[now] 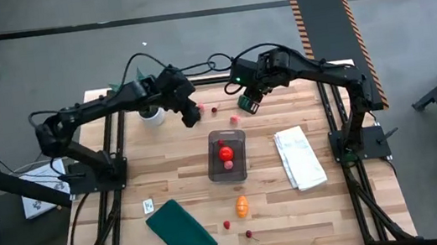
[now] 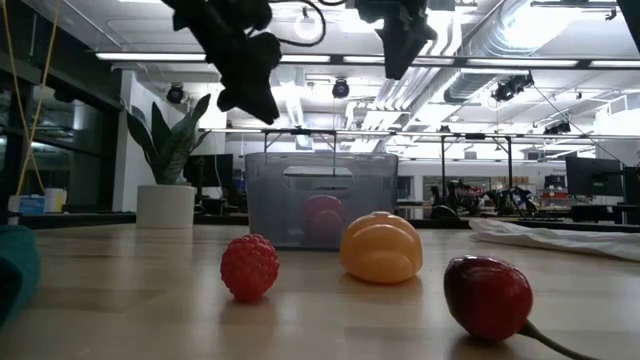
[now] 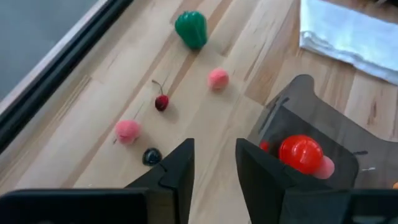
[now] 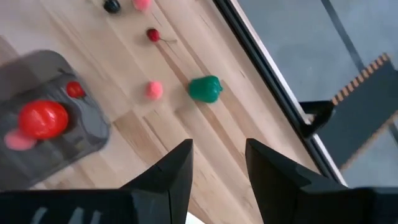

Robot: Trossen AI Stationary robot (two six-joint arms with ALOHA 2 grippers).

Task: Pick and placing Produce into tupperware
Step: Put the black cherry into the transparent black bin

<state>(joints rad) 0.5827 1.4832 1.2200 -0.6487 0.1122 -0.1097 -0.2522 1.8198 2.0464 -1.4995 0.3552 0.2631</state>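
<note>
Both sets of jaws stand parted and empty above the table's far edge. On the left, the left gripper (image 1: 190, 114) hangs over loose berries; on the right, the right gripper (image 1: 248, 102) hovers over the green piece (image 4: 204, 88). Between them, at mid-table, the tupperware (image 1: 227, 154) holds a red ball (image 1: 226, 150) and smaller pieces. Toward the near edge lie an orange piece (image 1: 241, 207), a raspberry (image 1: 226, 224) and a cherry (image 1: 248, 234). Judged mid-task: next comes a descent onto one far-edge piece, squarely centred before closing.
</note>
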